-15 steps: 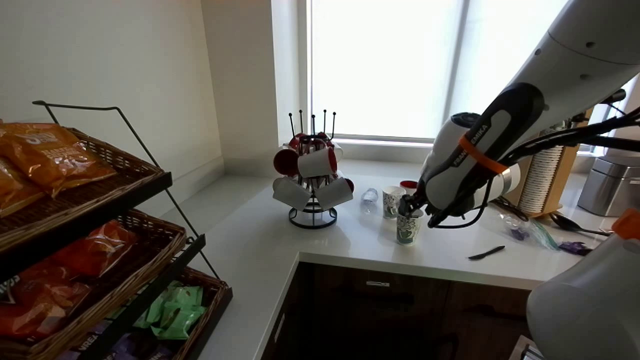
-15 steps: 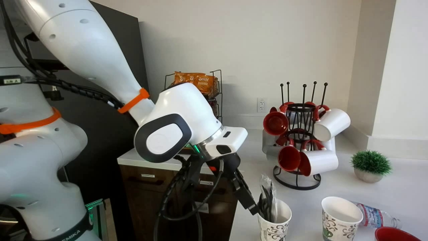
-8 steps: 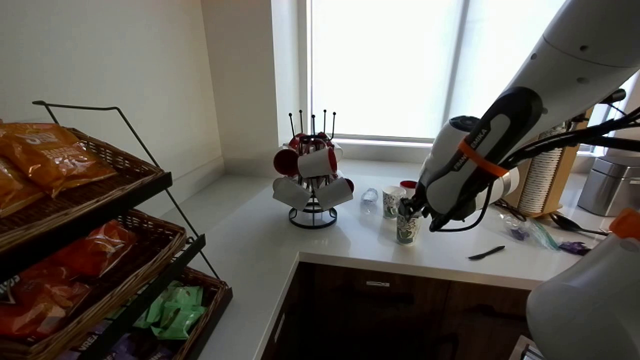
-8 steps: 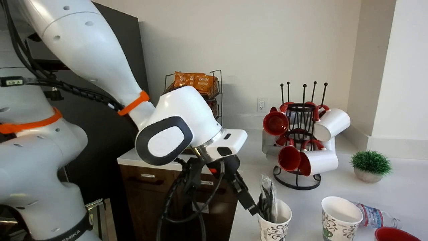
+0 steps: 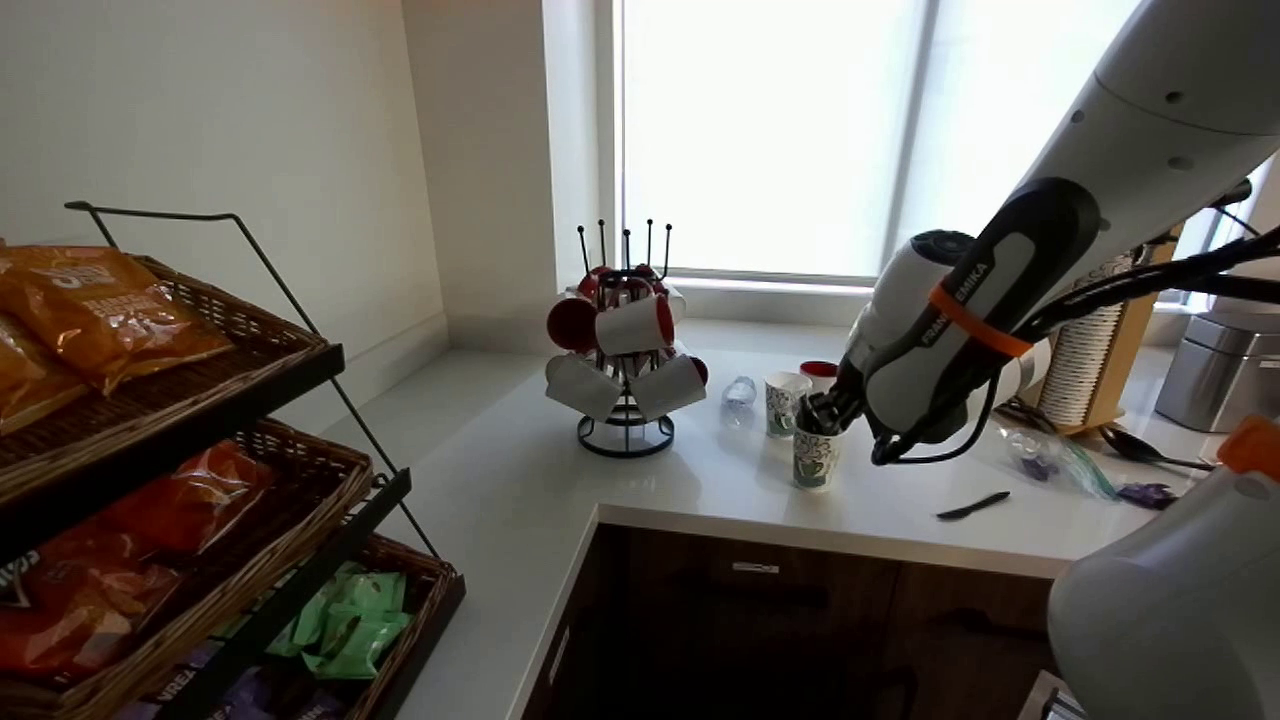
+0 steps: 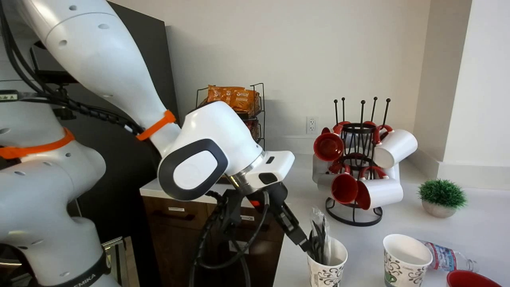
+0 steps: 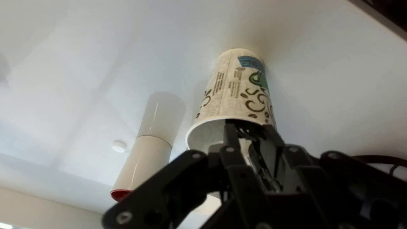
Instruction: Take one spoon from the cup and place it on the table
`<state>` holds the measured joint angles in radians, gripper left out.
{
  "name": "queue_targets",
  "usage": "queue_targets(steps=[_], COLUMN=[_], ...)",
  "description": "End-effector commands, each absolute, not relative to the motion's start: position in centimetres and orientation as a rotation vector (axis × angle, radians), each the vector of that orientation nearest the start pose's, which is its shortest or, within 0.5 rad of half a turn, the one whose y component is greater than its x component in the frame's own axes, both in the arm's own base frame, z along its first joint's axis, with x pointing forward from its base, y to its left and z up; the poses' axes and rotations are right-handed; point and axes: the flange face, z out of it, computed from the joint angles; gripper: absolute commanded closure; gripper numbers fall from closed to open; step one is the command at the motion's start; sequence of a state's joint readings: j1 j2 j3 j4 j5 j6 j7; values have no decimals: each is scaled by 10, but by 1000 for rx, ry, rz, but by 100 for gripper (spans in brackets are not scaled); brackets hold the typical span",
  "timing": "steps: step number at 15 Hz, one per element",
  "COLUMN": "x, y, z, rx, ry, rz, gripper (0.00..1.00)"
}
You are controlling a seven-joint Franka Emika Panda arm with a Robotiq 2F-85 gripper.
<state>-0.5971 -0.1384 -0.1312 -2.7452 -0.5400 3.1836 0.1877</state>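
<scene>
A patterned paper cup (image 5: 813, 467) stands upright on the off-white table (image 5: 480, 500), near its front edge. It also shows in an exterior view (image 6: 326, 276) and in the wrist view (image 7: 233, 92). Black plastic cutlery (image 6: 317, 241), partly in clear wrapping, sticks up out of it. Which pieces are spoons cannot be told. My gripper (image 7: 250, 127) is tilted down at the cup's rim, jaws apart, with cutlery between the fingers. In both exterior views the fingertips (image 6: 306, 244) are at the cutlery just above the rim. The lower cutlery is hidden inside the cup.
A second patterned cup (image 6: 406, 259), a red-lined cup (image 6: 470, 279) and a lying bottle (image 6: 442, 257) are close by. A mug stand (image 5: 625, 455) and a plant (image 6: 441, 193) stand farther off. A black knife (image 5: 973, 506) lies near the edge. A snack rack (image 5: 365, 460) stands at the side.
The wrist has shifted slightly, a little right in an exterior view. The fingertips have moved slightly closer in around the cutlery. The cup and cutlery look unmoved.
</scene>
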Motion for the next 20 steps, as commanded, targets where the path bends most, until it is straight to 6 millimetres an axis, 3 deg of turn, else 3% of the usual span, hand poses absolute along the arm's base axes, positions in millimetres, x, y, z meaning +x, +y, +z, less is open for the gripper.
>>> queue_targets(steps=[1, 2, 3, 20], x=[348, 348, 349, 346], y=[-249, -249, -248, -246], z=[319, 320, 322, 362], rx=[-3235, -3236, -3236, -3199], ry=[584, 579, 578, 581], rz=[-883, -891, -900, -1113], gripper=[81, 94, 100, 99])
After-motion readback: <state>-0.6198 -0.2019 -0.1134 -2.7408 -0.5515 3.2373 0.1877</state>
